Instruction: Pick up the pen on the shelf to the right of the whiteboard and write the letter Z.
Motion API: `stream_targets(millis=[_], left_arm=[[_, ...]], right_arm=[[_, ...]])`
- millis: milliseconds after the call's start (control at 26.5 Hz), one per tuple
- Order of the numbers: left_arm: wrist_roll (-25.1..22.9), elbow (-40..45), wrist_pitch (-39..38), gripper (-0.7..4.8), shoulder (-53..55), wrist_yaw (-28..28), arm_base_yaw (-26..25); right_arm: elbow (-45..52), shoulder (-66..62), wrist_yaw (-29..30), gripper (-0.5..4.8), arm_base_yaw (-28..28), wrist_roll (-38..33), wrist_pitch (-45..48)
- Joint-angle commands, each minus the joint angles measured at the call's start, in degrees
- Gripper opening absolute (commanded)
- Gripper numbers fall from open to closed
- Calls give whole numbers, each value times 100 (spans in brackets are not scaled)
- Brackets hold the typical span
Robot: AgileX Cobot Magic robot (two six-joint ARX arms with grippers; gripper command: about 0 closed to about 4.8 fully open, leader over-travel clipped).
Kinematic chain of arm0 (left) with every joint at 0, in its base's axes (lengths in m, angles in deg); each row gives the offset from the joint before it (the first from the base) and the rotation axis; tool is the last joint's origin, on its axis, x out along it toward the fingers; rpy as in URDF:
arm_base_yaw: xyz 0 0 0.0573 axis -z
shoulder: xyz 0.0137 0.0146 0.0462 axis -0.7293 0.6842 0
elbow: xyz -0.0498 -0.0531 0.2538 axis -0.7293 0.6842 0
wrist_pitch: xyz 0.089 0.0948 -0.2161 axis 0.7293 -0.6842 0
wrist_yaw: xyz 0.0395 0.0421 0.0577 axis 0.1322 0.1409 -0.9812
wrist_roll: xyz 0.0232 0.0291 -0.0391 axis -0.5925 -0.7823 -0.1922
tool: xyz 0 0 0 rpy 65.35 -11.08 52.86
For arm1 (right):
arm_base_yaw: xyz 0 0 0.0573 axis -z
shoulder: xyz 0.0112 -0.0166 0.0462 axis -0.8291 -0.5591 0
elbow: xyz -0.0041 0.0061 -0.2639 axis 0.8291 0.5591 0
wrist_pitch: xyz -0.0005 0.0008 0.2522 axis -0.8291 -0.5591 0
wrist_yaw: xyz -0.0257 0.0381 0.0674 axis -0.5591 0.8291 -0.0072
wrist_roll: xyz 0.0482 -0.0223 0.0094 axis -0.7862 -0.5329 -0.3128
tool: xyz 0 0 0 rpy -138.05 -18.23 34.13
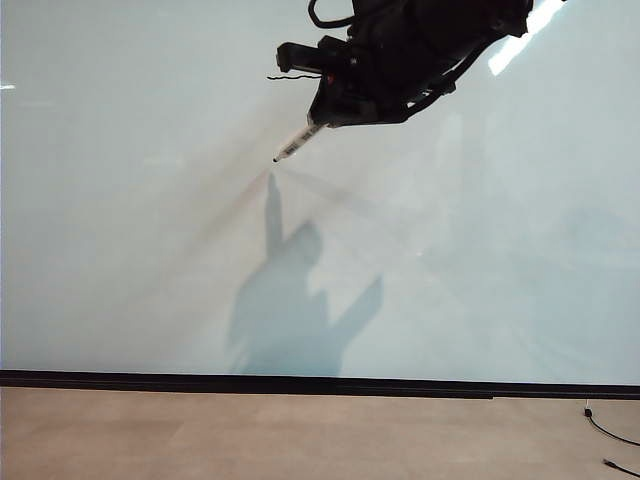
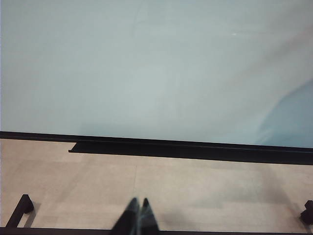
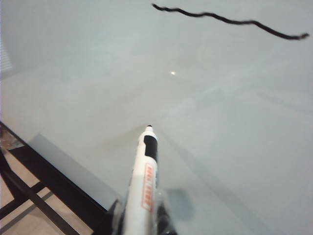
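Note:
My right gripper (image 1: 328,112) hangs near the top of the whiteboard (image 1: 120,200), shut on the pen (image 1: 298,140), a slim white marker. The pen points down-left, and its dark tip sits at or just off the board. In the right wrist view the pen (image 3: 145,169) sticks out between the fingers of the right gripper (image 3: 139,218) toward the whiteboard (image 3: 234,107). One wavy black stroke (image 3: 225,19) crosses the board beyond the tip, and its end (image 1: 285,77) shows beside the gripper. No whole letter Z is in view. My left gripper (image 2: 138,204) is shut and empty above the floor.
A black strip (image 1: 300,383) runs along the board's bottom edge, with a black ledge (image 2: 171,148) below the whiteboard (image 2: 146,73). Tan floor (image 1: 300,435) lies in front, with a dark cable (image 1: 612,433) at the far right. Black frame bars (image 3: 29,193) stand beside the board.

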Motion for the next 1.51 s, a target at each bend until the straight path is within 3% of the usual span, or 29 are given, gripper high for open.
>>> stream_targets(millis=[38,340,1511], left_arm=[[-26,-11,31,-4,2,2,-2],[-26,-11,31,-4,2,2,-2],[-26,-11,31,-4,2,2,-2]], right_arm=[[-44,-28,83,-5,46,13,114],[-170,-201,203,-5,140,11,107],[-160,610,-409,-5,284,271,-448]])
